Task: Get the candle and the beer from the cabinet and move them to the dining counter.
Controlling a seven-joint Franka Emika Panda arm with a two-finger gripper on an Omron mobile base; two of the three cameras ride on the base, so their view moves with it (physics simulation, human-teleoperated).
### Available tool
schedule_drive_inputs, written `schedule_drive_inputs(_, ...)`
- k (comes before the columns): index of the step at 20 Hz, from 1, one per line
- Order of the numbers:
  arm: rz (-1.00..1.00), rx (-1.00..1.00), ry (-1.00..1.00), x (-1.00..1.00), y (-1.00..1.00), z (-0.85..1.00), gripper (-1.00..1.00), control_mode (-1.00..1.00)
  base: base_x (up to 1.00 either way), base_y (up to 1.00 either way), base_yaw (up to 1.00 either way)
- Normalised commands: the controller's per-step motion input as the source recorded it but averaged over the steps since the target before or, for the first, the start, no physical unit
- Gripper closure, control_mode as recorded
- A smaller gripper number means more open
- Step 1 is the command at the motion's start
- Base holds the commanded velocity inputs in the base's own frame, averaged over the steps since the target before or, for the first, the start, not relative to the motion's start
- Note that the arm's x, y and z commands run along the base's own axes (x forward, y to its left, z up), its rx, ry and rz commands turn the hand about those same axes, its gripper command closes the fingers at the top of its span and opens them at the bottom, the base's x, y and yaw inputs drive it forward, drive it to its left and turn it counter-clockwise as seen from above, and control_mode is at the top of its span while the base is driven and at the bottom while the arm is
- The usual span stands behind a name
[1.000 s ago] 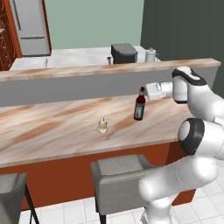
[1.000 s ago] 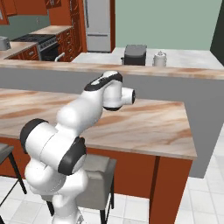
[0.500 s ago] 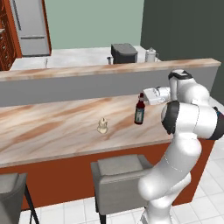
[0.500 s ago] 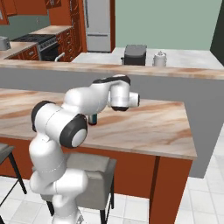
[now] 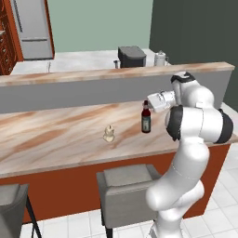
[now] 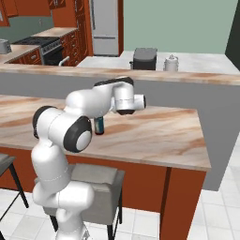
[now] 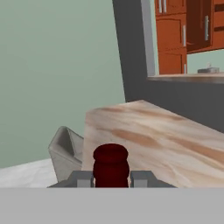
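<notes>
Beer [image 5: 146, 118] upright on dining counter [image 5: 56, 135], neck up.

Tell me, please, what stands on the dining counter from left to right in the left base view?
The candle → the beer → the gripper, shut on the beer's neck from the right, all on the dining counter.

dark beer [image 5: 146, 119] upright on dining counter [image 5: 56, 135]; cream candle [image 5: 109, 134] upright nearby, apart.
</notes>
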Motion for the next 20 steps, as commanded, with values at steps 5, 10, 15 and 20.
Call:
schedule_drive_inputs(5,0.0,0.0,0.0,0.05,0.13,-0.31,1.0,-1.0,0.0,0.0,0.0)
schedule_drive_inputs(10,0.0,0.01,0.0,0.02,0.03,-0.35,1.0,-1.0,0.0,0.0,0.0)
schedule_drive_inputs(15,0.0,0.04,0.0,0.05,0.0,-0.21,1.0,-1.0,0.0,0.0,0.0)
schedule_drive_inputs(20,0.0,0.11,0.0,0.17,0.0,-0.03,1.0,-1.0,0.0,0.0,0.0)
